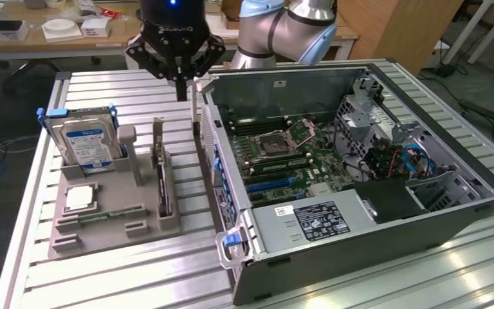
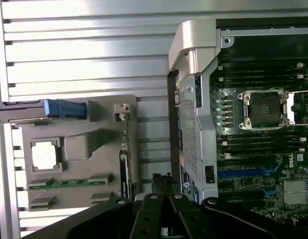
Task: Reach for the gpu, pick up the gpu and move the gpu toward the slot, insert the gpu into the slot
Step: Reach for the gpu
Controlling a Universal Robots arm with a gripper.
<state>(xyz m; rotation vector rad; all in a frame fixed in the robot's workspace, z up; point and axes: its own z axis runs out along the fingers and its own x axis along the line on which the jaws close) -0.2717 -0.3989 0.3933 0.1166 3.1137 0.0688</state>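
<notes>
Lettering on the black body of the hand [image 1: 181,95] reads "ROBOTIQ", upright in the exterior view. The blue label [image 1: 87,144] on the hard drive [image 1: 77,122] and the black sticker [image 1: 318,221] on the power supply [image 1: 273,226] carry print too small to read.

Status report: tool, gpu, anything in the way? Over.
Tool shut, empty, high above the table. Gpu on edge in grey holder, untouched. Open case close beside.

Exterior camera sits high beyond the near edge of the bench [image 1: 101,90], angled down across it toward the arm at the far edge, a wide, stand-off look. Wrist camera rides just above the fingers [image 1: 181,89], aimed straight down, much closer in. Both catch the grey tray [image 1: 144,225], the open computer case [image 1: 350,251] and its motherboard [image 1: 282,151].
</notes>
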